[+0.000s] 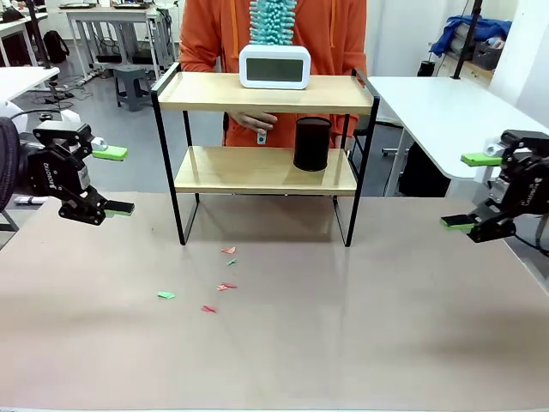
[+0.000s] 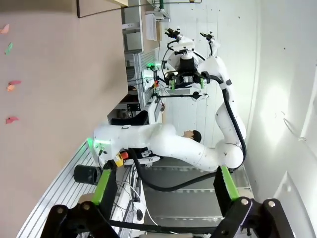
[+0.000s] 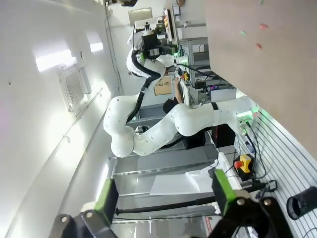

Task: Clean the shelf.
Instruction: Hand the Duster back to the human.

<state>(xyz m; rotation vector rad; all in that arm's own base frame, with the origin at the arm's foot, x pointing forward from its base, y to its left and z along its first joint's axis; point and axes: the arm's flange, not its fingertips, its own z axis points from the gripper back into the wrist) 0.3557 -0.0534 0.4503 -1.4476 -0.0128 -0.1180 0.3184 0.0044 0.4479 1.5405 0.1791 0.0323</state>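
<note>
Your left gripper and right gripper hover with fingers apart. The shelf stands between them on the bench.

Wood, metal and plastic on matt tabletop

The small two-tier shelf shows pale smooth wooden boards on thin black metal; white glossy plastic clock, matt black cylinder.

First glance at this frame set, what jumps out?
The two-tier shelf at table centre, with a white digital clock on its top board and a black cylinder on the lower one. Behind it stands a person in orange holding a teal duster. The left gripper and right gripper sit open at the sides, and coloured scraps litter the table.
</note>
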